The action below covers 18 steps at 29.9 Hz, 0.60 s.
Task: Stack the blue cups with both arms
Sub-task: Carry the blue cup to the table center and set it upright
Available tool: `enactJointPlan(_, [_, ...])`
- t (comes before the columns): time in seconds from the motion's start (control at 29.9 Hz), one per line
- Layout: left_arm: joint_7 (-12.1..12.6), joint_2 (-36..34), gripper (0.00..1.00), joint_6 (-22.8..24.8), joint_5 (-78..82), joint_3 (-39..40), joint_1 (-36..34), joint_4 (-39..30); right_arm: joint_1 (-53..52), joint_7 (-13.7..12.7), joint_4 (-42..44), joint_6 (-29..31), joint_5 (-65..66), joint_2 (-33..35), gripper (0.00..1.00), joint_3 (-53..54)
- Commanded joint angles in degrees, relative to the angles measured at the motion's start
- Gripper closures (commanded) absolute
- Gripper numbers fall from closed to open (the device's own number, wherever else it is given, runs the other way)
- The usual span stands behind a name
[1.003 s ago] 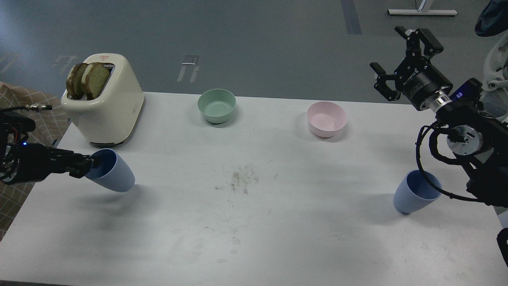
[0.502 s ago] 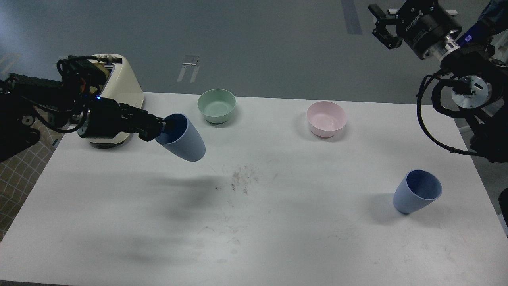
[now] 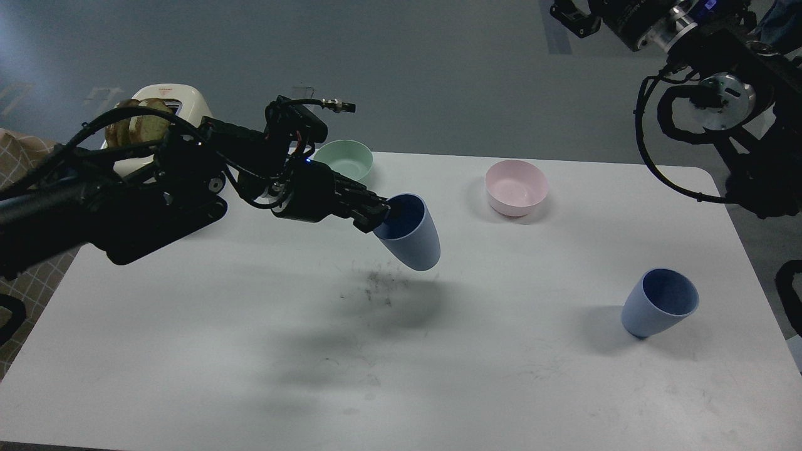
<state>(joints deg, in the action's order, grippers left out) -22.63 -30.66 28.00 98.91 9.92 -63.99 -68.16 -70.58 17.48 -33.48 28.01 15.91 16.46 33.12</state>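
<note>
No legible text, label, brand or number anywhere.

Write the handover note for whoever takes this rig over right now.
Left gripper: shut on the rim of the carried blue cup, held tilted in the air above the table centre.
Right gripper: raised at the top edge, holding nothing; open.
Standing blue cup: on the table's right side, untouched.
Done: one cup picked up.
Left: bring the carried cup over the standing one and nest them.
</note>
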Motion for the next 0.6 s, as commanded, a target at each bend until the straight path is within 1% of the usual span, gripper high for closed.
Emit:
enactJointPlan(0.0, [0.21, 3.58, 1.00, 0.00, 0.93, -4.03, -2.46, 2.59, 0.09, 0.01, 0.17, -0.01, 0.00, 0.06, 0.00, -0.08])
enactJointPlan(0.13, [0.39, 8.50, 1.00, 0.00, 1.02, -5.79, -3.51, 6.80, 0.27, 0.01, 0.26, -0.01, 0.00, -0.47, 0.00, -0.08])
enactJointPlan(0.4, [0.39, 11.15, 1.00, 0.00, 1.37, -8.78, -4.74, 9.27, 1.06, 0.01, 0.26, -0.01, 0.00, -0.29, 0.00, -0.08])
enactJointPlan(0.5, [0.39, 11.50, 1.00, 0.00, 2.69, -11.85, -5.71, 9.97, 1.15, 0.01, 0.26, -0.01, 0.00, -0.29, 0.00, -0.08])
enactJointPlan(0.57, [0.39, 11.94, 1.00, 0.00, 2.78, -12.56, -5.80, 10.06, 1.15, 0.01, 0.26, -0.01, 0.00, -0.38, 0.00, -0.08])
